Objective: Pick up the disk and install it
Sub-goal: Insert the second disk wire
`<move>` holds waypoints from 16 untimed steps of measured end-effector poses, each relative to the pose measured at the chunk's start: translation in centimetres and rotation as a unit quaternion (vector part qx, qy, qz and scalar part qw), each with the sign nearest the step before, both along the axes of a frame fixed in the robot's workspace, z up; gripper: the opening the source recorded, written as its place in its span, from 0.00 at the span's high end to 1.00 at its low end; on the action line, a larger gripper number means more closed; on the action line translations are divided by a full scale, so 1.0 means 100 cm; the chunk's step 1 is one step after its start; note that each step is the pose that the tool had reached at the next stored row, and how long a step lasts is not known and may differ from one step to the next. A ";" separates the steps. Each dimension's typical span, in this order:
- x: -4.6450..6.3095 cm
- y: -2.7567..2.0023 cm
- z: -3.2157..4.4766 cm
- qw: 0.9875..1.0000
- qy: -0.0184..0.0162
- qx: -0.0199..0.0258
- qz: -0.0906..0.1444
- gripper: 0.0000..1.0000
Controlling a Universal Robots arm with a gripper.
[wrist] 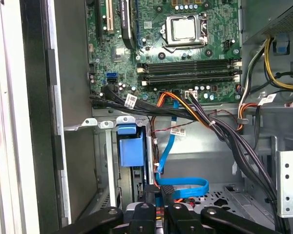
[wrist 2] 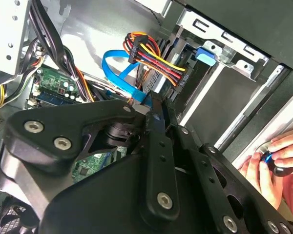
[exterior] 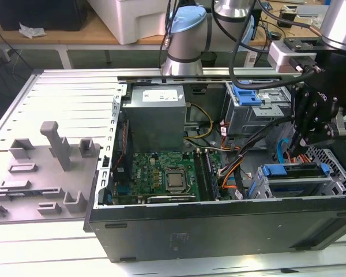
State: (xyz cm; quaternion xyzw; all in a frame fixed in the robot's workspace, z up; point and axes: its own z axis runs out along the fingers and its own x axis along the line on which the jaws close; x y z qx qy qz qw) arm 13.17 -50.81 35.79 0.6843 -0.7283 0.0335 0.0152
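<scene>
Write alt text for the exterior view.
An open computer case lies on a metal table, its green motherboard and cables exposed. The robot's black hand hangs over the drive cage at the exterior view's right.

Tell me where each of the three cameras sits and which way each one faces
Exterior view: off the arm, above and in front, looking down into the open computer case; the arm and its black hand show at that view's right.
First wrist view: on the arm, looking down past the hand at the motherboard.
Second wrist view: on the arm, looking along the hand toward the drive cage; a person's hand shows.
Shared: blue cable.
</scene>
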 end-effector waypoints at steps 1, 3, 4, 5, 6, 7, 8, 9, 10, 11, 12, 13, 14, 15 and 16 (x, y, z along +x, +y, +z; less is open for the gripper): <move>0.000 -0.0004 0.0000 1.000 0.001 0.000 0.000 0.84; 0.001 -0.0022 0.0000 1.000 0.003 0.000 0.002 0.84; 0.001 -0.0041 0.0000 1.000 0.003 0.000 0.002 0.84; 0.001 -0.0063 0.0000 1.000 0.003 0.000 0.002 0.84; 0.001 -0.0076 0.0000 1.000 0.003 0.000 0.002 0.84; 0.001 -0.0084 0.0000 1.000 0.003 0.000 0.003 0.84; 0.001 -0.0090 0.0000 1.000 0.003 0.000 0.003 0.84; 0.001 -0.0095 0.0000 1.000 0.003 0.000 0.003 0.84; 0.001 -0.0104 0.0000 1.000 0.003 0.000 0.004 0.84; 0.001 -0.0112 0.0000 1.000 0.003 0.000 0.004 0.84; 0.002 -0.0117 0.0000 1.000 0.003 0.000 0.005 0.84; 0.002 -0.0121 0.0000 1.000 0.003 0.000 0.005 0.84; 0.002 -0.0124 -0.0001 1.000 0.003 0.000 0.005 0.84; 0.003 -0.0127 -0.0002 1.000 0.003 0.000 0.006 0.84; 0.004 -0.0128 -0.0004 1.000 0.003 0.000 0.006 0.84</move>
